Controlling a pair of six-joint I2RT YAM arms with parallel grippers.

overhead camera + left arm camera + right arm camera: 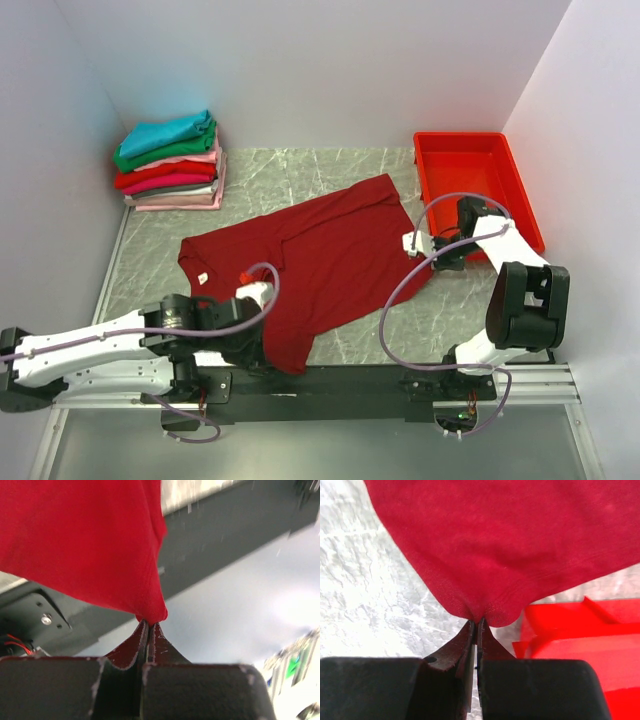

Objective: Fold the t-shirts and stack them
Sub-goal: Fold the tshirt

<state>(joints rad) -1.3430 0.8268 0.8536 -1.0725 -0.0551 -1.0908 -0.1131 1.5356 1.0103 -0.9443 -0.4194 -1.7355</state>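
A large dark red t-shirt lies spread on the marble table with its white neck label at the left. My left gripper is shut on the shirt's near bottom corner over the table's front edge. My right gripper is shut on the shirt's right edge beside the tray. A stack of folded t-shirts, teal on top, then green, pink, red, magenta and grey, sits at the back left.
A rigid bright red plastic tray stands at the back right, and its rim also shows in the right wrist view. White walls close the table on three sides. The black arm base rail runs along the front edge.
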